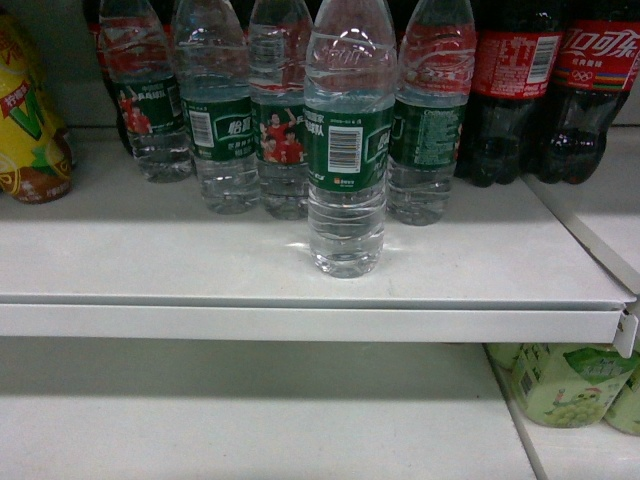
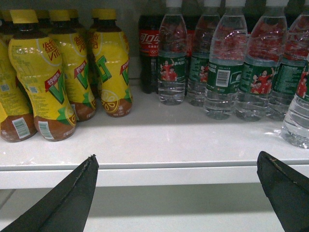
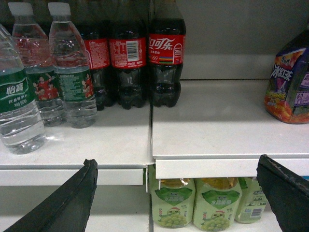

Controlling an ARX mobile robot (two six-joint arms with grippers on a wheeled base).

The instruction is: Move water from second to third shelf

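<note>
One water bottle (image 1: 346, 150), clear and ribbed with a dark green label and white barcode, stands upright ahead of the row of like bottles (image 1: 222, 120) on the white shelf (image 1: 300, 322). It shows at the right edge of the left wrist view (image 2: 297, 116) and at the left of the right wrist view (image 3: 17, 106). Neither gripper shows in the head view. My left gripper (image 2: 176, 156) is open in front of the shelf edge, holding nothing. My right gripper (image 3: 176, 159) is open too, level with the shelf lip, to the right of the water.
Dark cola bottles with red labels (image 1: 550, 90) stand right of the water, and yellow lemon-tea bottles (image 2: 63, 72) left of it. A purple packet (image 3: 289, 82) sits on the neighbouring shelf section. The lower shelf (image 1: 250, 420) carries pale green grape-drink bottles (image 3: 193, 208) at the right.
</note>
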